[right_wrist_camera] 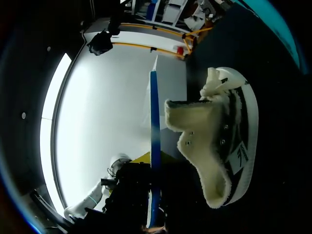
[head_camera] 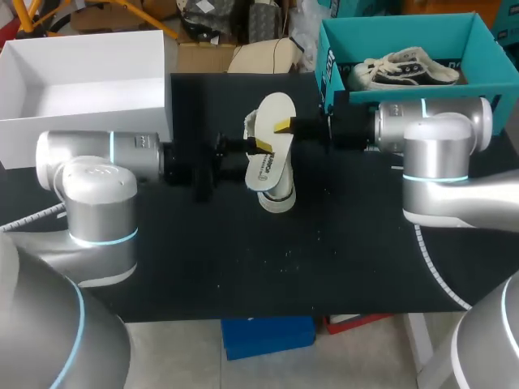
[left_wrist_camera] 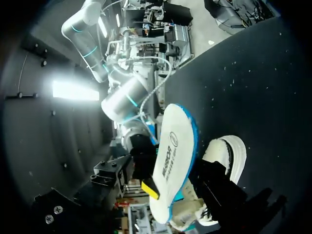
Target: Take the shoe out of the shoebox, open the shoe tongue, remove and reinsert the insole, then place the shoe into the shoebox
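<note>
Insole [head_camera: 270, 158] is out, held mid-frame over the shoe [head_camera: 277, 198], which rests on the counter [head_camera: 243, 259] just below. The right tool [head_camera: 282, 126] pinches it face to face near one edge. The left tool [head_camera: 259, 148] sits at the opposite edge, and it is spread open. The shoebox [head_camera: 397, 32], upper right, holds a second sneaker [head_camera: 405, 71]. So thin a sheet should be light and floppy, likely to buckle at the toe. Gripping near the heel, with the shoe steadied by its collar, seems safest for reinsertion.
</note>
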`<control>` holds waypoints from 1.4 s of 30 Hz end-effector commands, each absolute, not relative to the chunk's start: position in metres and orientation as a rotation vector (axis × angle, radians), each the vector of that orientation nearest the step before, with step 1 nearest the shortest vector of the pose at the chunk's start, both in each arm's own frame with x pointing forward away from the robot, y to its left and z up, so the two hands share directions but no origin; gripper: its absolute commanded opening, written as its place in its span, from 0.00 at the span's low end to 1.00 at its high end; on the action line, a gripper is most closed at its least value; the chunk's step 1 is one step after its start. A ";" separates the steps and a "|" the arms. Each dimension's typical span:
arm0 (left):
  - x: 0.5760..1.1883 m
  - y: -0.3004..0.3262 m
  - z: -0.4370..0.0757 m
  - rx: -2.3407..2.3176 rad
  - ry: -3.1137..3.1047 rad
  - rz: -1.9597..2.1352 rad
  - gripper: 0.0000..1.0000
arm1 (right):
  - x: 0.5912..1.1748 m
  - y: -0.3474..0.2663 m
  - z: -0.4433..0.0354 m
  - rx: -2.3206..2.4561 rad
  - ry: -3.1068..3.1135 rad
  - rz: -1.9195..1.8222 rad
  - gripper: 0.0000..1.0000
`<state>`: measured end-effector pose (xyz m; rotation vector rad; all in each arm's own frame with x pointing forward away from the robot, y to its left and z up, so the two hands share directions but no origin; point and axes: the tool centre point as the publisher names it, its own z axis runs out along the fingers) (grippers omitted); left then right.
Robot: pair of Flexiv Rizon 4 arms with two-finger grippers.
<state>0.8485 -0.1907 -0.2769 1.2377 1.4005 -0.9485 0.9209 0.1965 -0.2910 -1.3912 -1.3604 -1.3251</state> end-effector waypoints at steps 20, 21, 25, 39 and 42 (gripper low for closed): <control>0.819 -0.183 -0.223 2.007 2.066 -0.085 1.00 | 0.920 0.198 -0.291 -1.394 -1.359 -1.328 0.00; 0.820 -0.185 -0.222 2.020 2.061 -0.070 1.00 | 0.920 0.198 -0.291 -1.394 -1.359 -1.328 0.00; 0.826 -0.191 -0.225 2.078 2.048 -0.021 1.00 | 0.920 0.198 -0.291 -1.394 -1.359 -1.328 0.00; 0.835 -0.197 -0.226 2.232 2.007 0.136 1.00 | 0.920 0.198 -0.291 -1.394 -1.359 -1.328 0.00; 0.836 -0.196 -0.230 2.230 2.007 0.121 1.00 | 0.920 0.198 -0.291 -1.394 -1.359 -1.328 0.00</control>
